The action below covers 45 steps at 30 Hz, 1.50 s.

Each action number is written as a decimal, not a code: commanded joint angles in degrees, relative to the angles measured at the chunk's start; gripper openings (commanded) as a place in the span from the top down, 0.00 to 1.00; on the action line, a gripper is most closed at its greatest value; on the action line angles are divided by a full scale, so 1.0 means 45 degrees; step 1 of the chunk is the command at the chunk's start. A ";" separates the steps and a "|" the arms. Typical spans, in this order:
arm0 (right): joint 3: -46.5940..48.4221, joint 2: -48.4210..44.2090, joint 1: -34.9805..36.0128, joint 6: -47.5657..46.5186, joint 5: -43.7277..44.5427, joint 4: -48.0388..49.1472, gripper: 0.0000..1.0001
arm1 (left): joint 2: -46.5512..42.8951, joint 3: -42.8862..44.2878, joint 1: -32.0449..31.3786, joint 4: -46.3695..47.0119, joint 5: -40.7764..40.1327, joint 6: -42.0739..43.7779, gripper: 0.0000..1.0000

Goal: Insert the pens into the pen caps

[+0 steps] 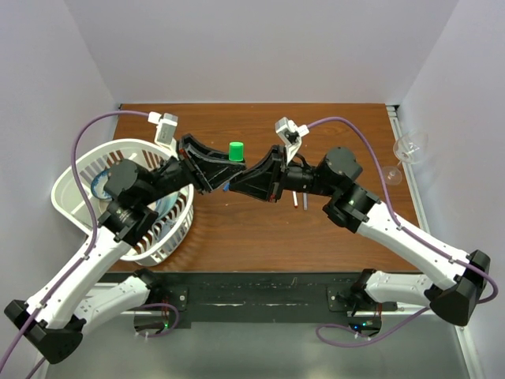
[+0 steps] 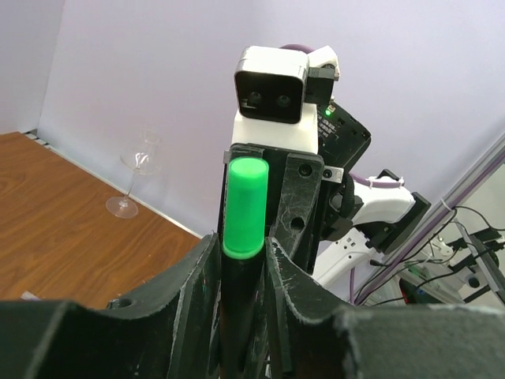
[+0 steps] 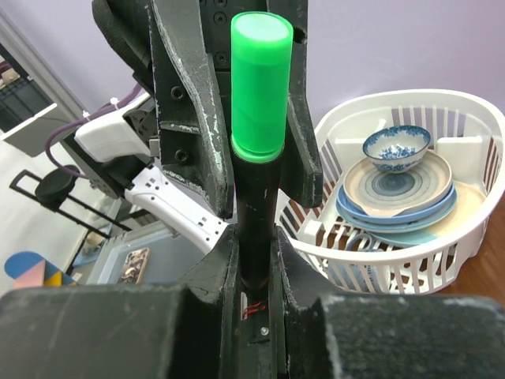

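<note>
The black marker stands upright with the green cap pushed onto its top, held in the air over the middle of the table. My right gripper is shut on the marker's lower end. My left gripper flanks the marker just under the green cap; its jaws lie close along both sides, and whether they press is unclear. From above, the two grippers meet nose to nose below the green cap. One thin white pen and one thin purple-grey pen lie on the table under my right wrist. The other caps are hidden, except for a blue one.
A white basket with stacked plates and a bowl sits at the left, under my left arm; it also shows behind the marker in the right wrist view. A wine glass stands at the table's far right edge.
</note>
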 commanded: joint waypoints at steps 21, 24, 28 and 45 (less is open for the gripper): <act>0.0175 -0.1847 0.0035 -0.0653 0.0772 -0.2533 0.51 | -0.0532 -0.0965 -0.0039 0.1216 0.0473 0.0464 1.00; 0.0797 -0.2316 0.0016 -0.1356 0.1222 -0.3978 0.40 | -0.0708 -0.1179 -0.0039 0.1352 0.1311 0.0993 1.00; 0.2437 -0.1831 0.0016 -0.1942 0.1379 -0.5562 0.37 | -0.0748 -0.1257 -0.0039 0.0864 0.2502 0.1755 1.00; 0.4512 0.0124 0.0016 -0.1788 0.0246 -0.4940 0.45 | -0.0514 -0.1433 -0.0039 0.0686 0.3950 0.1894 1.00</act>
